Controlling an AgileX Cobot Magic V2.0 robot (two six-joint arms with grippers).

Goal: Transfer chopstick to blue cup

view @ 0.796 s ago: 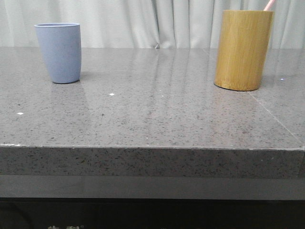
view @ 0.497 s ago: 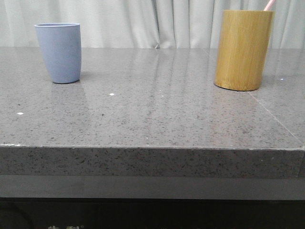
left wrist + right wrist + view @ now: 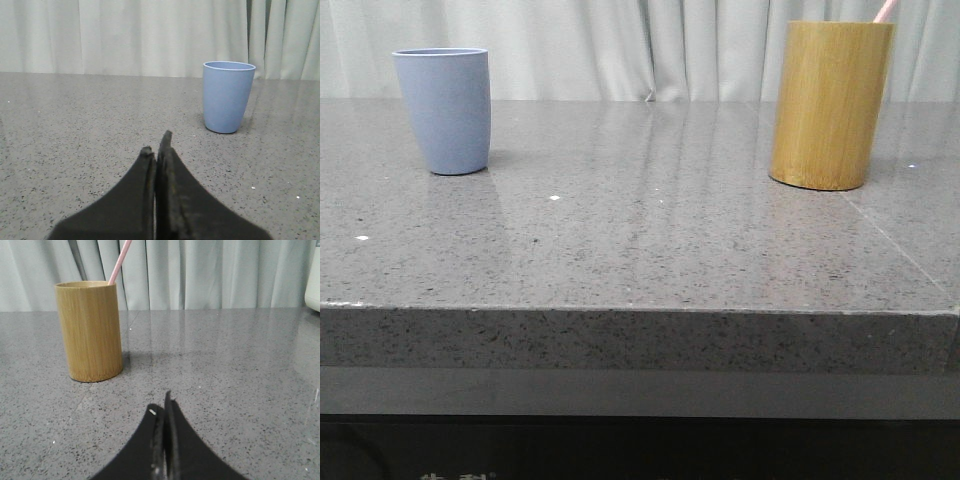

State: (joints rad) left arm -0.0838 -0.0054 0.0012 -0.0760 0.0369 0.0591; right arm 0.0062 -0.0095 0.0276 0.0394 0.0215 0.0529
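The blue cup (image 3: 443, 110) stands upright at the back left of the grey stone table (image 3: 640, 240); the left wrist view has the blue cup (image 3: 227, 96) too. A pale pink chopstick (image 3: 885, 10) pokes its tip out of the bamboo holder (image 3: 829, 104) at the back right. In the right wrist view the chopstick (image 3: 119, 261) leans out of the bamboo holder (image 3: 93, 331). My left gripper (image 3: 156, 145) is shut with nothing in it, low over the table, well short of the cup. My right gripper (image 3: 162, 405) is shut and empty, short of the holder.
A white curtain (image 3: 620, 45) hangs behind the table. The table's front edge (image 3: 640, 310) runs across the front view. A white object (image 3: 313, 285) sits at the border of the right wrist view.
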